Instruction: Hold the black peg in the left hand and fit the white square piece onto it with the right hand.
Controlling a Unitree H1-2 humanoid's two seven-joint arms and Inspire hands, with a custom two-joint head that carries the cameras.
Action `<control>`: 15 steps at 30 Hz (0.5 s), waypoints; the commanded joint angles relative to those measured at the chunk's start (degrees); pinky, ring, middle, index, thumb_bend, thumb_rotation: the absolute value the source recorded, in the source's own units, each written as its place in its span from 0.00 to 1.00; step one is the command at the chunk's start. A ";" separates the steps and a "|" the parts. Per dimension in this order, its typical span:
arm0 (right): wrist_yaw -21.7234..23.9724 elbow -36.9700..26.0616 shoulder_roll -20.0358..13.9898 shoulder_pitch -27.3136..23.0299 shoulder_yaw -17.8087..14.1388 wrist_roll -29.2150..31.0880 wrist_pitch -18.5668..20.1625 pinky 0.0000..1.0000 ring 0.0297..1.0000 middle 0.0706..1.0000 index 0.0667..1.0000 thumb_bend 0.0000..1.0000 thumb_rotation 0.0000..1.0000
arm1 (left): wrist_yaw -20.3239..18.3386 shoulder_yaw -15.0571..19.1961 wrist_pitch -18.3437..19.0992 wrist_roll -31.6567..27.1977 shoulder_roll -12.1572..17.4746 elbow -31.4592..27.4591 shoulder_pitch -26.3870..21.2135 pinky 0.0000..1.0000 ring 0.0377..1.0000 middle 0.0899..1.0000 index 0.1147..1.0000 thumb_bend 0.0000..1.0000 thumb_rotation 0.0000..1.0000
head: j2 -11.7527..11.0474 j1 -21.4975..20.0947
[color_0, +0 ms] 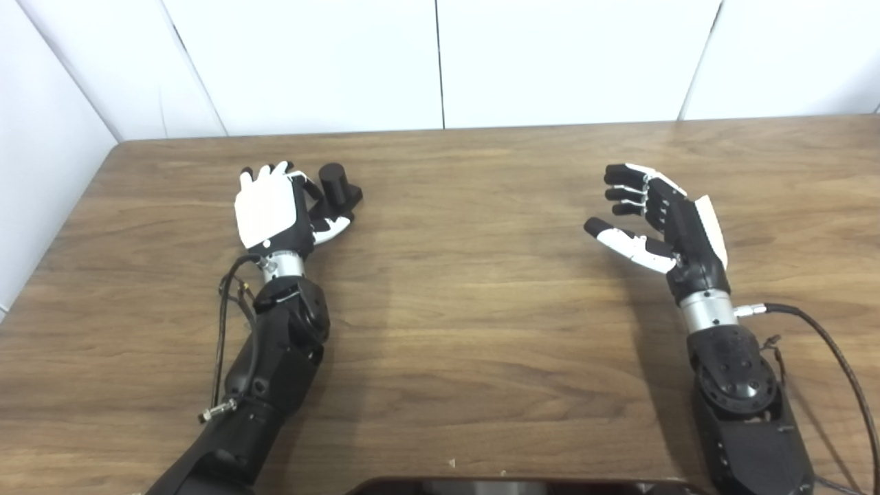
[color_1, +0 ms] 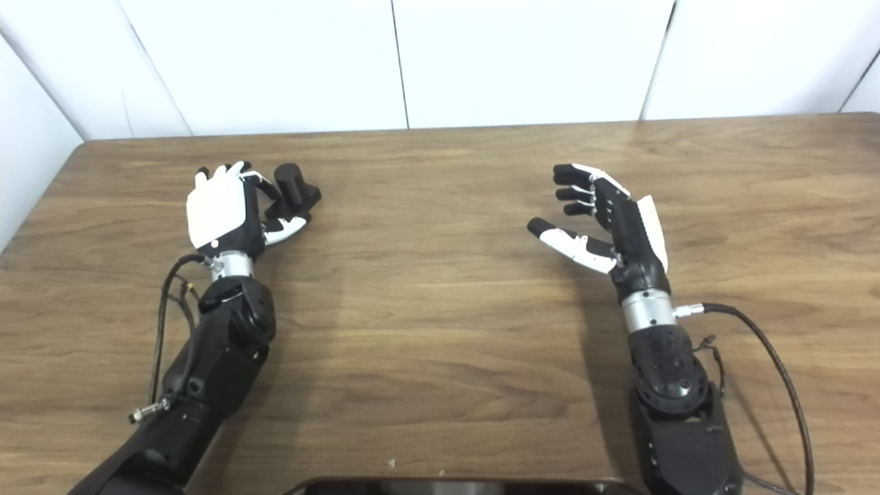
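One black peg (color_0: 337, 187), a short upright cylinder on a square black base, stands on the wooden table (color_0: 467, 330) towards the far left side. The left hand (color_0: 275, 210) lies right beside it, white back turned up, fingers reaching forward along the peg's left side and the thumb (color_0: 333, 227) angled towards the base; whether any finger actually presses the peg cannot be told, and the hand does not look wrapped around it. The right hand (color_1: 608, 220) is well apart on the right side, raised on its wrist with the palm facing left, its fingers spread and curled a little, the thumb held out below them, gripping nothing. Two arms come in from the bottom edge, each trailing one black cable. The table holds a single loose object, the peg
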 commanded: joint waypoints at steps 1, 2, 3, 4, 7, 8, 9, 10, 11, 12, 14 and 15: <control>-0.17 -1.98 -0.68 -1.57 -0.39 0.05 -1.69 0.65 0.70 0.72 0.71 0.65 0.33 | -1.07 -0.35 2.28 0.82 1.38 1.76 -1.54 0.95 0.92 0.87 0.51 0.67 0.37 | 0.04 -0.05; -0.17 -2.03 -0.74 -1.55 -0.41 0.03 -1.69 0.66 0.70 0.73 0.71 0.65 0.33 | -1.28 -0.43 2.53 0.91 1.42 2.18 -1.74 0.96 0.92 0.88 0.53 0.69 0.40 | 0.02 -0.09; -0.19 -2.06 -0.80 -1.53 -0.43 -0.04 -1.73 0.67 0.71 0.73 0.71 0.65 0.33 | -1.64 -0.46 2.69 1.06 1.46 2.67 -1.95 0.97 0.93 0.89 0.55 0.69 0.42 | 0.01 -0.12; -0.23 -2.05 -0.86 -1.52 -0.44 -0.09 -1.82 0.67 0.71 0.73 0.71 0.65 0.34 | -2.05 -0.44 2.79 1.25 1.49 3.16 -2.16 0.98 0.94 0.89 0.56 0.69 0.44 | 0.01 -0.14; -0.50 -2.03 -0.94 -1.53 -0.48 -0.28 -2.09 0.68 0.72 0.73 0.71 0.65 0.34 | -3.50 -0.35 2.91 2.22 1.62 4.60 -2.78 0.99 0.95 0.91 0.60 0.70 0.50 | -0.01 -0.09; -0.52 -2.08 -0.94 -1.52 -0.51 -0.17 -2.14 0.67 0.72 0.73 0.71 0.65 0.35 | -3.55 -0.42 2.90 2.32 1.71 5.01 -2.95 0.98 0.95 0.91 0.60 0.70 0.51 | -0.04 -0.08; -0.57 -2.09 -0.98 -1.52 -0.52 -0.11 -2.27 0.67 0.72 0.73 0.71 0.64 0.35 | -3.55 -0.54 2.89 2.32 1.80 5.37 -3.08 0.97 0.95 0.91 0.60 0.70 0.51 | -0.04 -0.08; -0.61 -2.05 -0.98 -1.54 -0.52 -0.09 -2.37 0.66 0.71 0.73 0.71 0.64 0.35 | -3.53 -0.62 2.88 2.24 1.89 5.65 -3.20 0.97 0.95 0.91 0.60 0.70 0.52 | -0.04 0.03; -0.64 -2.04 -1.02 -1.56 -0.51 -0.15 -2.40 0.66 0.71 0.73 0.71 0.64 0.35 | -3.49 -0.65 2.86 2.08 1.93 5.85 -3.28 0.98 0.95 0.91 0.60 0.70 0.52 | -0.04 0.03; -0.69 -2.10 -1.01 -1.56 -0.54 -0.16 -2.25 0.66 0.71 0.73 0.71 0.64 0.35 | -3.55 -0.63 2.86 1.92 1.93 5.90 -3.30 0.99 0.95 0.91 0.59 0.70 0.52 | -0.04 0.03; -0.65 -2.32 -0.96 -1.50 -0.62 0.03 -1.95 0.67 0.72 0.73 0.71 0.65 0.36 | -4.04 -0.45 2.89 2.11 1.88 5.85 -3.33 1.00 0.95 0.90 0.59 0.70 0.51 | -0.04 0.03; -0.62 -2.38 -0.95 -1.48 -0.64 0.12 -1.89 0.67 0.72 0.73 0.71 0.65 0.36 | -4.21 -0.43 2.90 2.25 1.88 5.86 -3.35 1.00 0.95 0.90 0.59 0.70 0.51 | -0.04 0.03</control>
